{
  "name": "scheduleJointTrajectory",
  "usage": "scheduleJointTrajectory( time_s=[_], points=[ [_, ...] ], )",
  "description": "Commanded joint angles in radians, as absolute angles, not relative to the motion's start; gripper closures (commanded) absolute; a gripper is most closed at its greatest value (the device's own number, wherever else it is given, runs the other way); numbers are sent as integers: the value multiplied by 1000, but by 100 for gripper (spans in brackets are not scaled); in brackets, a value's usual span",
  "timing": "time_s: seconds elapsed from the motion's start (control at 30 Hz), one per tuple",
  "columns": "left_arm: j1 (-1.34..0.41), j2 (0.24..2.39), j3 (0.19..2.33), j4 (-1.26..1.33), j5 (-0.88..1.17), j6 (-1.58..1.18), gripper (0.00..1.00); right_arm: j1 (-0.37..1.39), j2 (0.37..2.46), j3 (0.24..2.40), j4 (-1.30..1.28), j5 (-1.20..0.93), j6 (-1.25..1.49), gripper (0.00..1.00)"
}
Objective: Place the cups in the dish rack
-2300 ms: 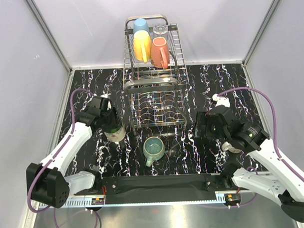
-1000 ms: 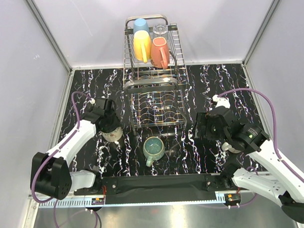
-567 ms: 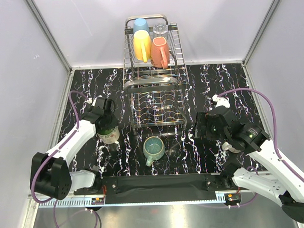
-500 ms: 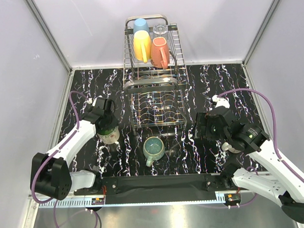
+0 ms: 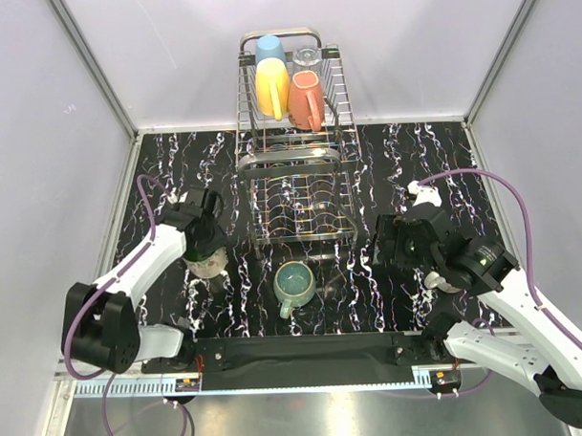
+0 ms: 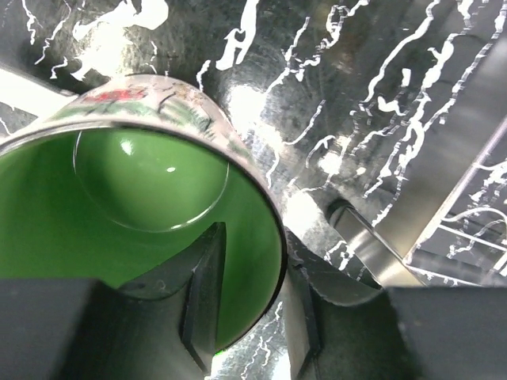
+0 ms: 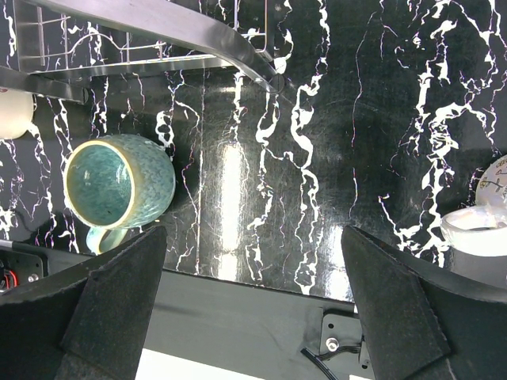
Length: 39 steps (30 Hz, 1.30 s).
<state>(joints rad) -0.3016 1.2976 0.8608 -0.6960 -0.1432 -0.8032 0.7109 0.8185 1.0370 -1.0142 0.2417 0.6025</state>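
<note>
**Clerk:** Item one, dish rack (image 5: 289, 158). Location and contents?

**Checker:** Back centre of the surface (image 5: 404, 166), 12 o'clock from the arm bases. The upper shelf holds four: light blue tumbler (image 5: 269, 48), clear glass (image 5: 307, 57), yellow-orange cup (image 5: 272, 85) and salmon-pink cup (image 5: 304, 95). No cups that I can see in the plate tier below.

**Clerk:** Item two, cream cup (image 6: 142, 182), green inside?

**Checker:** Low by the surface, at 8 o'clock of the plate tier. Mouth up, long axis near upright. Whether its base rests flat I cannot tell. The left gripper (image 6: 253, 301) is on it from above. One finger (image 6: 204, 293) is down inside the green and the other is outside the wall, with the rim between them. The jaws are part-way open. A strip of green shows between the inside finger and the wall, so I read it as straddling, not pinching.

**Clerk:** Bearing to its berth?

**Checker:** The upper shelf lies at roughly 1 o'clock from that cup, and higher. In my judgement the move depends on closing on the wall first, then carrying the cup up over the shelf's rim.

**Clerk:** Item three, teal-green cup (image 5: 294, 283)?

**Checker:** Upright on the surface at 6 o'clock of the rack, mouth up, handle towards 7 o'clock.

**Clerk:** Nearest arm?

**Checker:** The right gripper (image 7: 253, 317) hangs above the surface with jaws at full spread, holding nothing. The cup lies near it, at about 8 o'clock.
</note>
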Motion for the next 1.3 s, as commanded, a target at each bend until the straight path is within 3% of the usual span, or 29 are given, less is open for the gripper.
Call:
scheduleJointTrajectory(
  time_s=[0.0, 0.07, 0.1, 0.2, 0.43, 0.8, 1.07, 1.17, 1.27],
  points=[
    [-291, 1344, 868, -782, -184, -795, 66, 712, 818, 1052, -976, 232, 614, 2],
    [-290, 1356, 862, -779, -187, -805, 72, 712, 816, 1055, -979, 233, 612, 2],
    [-285, 1355, 862, -769, -177, -804, 87, 710, 813, 1055, -982, 233, 611, 2],
    [-272, 1324, 870, -773, -172, -811, 100, 710, 808, 1058, -988, 238, 611, 2],
    [-250, 1157, 995, -880, -201, -810, 100, 710, 815, 1074, -988, 238, 603, 2],
    [-247, 852, 1402, -986, -264, -905, 100, 712, 859, 1161, -979, 199, 552, 2],
    [-247, 788, 1554, -673, -6, -962, 100, 712, 841, 1282, -911, 85, 434, 3],
    [-247, 798, 1553, -507, 191, -1023, 100, 712, 827, 1311, -812, -26, 365, 2],
    [-247, 792, 1517, -338, 264, -1148, 100, 712, 824, 1331, -679, -200, 277, 3]
  ],
)
